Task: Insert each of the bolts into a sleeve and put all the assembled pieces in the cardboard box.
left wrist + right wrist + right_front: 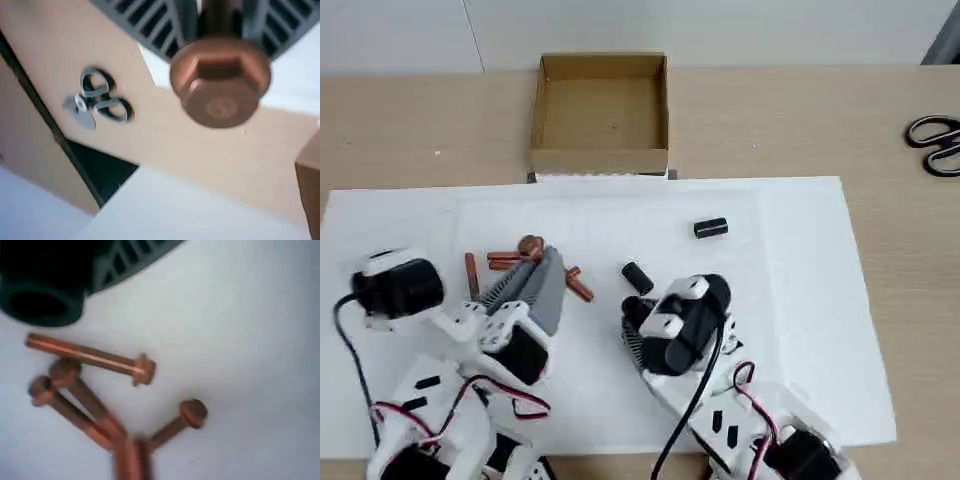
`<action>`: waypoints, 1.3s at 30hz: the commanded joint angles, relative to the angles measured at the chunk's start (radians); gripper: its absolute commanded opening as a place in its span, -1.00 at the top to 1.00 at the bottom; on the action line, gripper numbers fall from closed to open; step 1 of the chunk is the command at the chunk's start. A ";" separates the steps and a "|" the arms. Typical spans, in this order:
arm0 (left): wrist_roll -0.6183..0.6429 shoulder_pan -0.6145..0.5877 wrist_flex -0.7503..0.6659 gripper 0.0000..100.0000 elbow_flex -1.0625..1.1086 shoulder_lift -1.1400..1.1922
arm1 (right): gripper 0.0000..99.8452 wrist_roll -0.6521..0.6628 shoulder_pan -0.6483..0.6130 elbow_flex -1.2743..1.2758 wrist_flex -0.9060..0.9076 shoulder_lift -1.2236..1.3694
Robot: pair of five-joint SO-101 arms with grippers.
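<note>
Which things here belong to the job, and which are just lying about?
Job: bolt held in the left gripper; loose bolts; sleeve; second sleeve; cardboard box.
Lying about: scissors; white sheet under the parts.

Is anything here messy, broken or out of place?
Nothing looks broken. The loose copper bolts lie in a jumble, some crossing, on the white sheet. A pair of scissors sits alone on the wooden table, off the sheet.
</note>
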 commanded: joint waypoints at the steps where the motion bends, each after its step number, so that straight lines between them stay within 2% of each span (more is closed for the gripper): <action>1: 0.014 0.035 -0.034 0.99 0.016 -0.006 | 1.00 -0.005 -0.059 -0.005 -0.021 -0.002; 9: 0.028 0.107 -0.114 0.99 0.058 -0.006 | 1.00 -0.003 -0.079 0.018 -0.021 0.001; 19: 0.018 0.115 -0.049 0.99 0.031 -0.006 | 1.00 -0.003 -0.074 0.021 -0.021 -0.007; 25: -0.087 0.114 -0.044 0.99 0.025 -0.006 | 1.00 -0.003 -0.074 0.021 -0.021 -0.007; 36: -0.091 0.118 -0.041 0.99 0.028 -0.005 | 1.00 -0.003 -0.074 0.021 -0.025 -0.007; 39: -0.091 0.161 -0.034 0.99 0.028 -0.005 | 1.00 -0.003 -0.074 0.021 -0.027 -0.007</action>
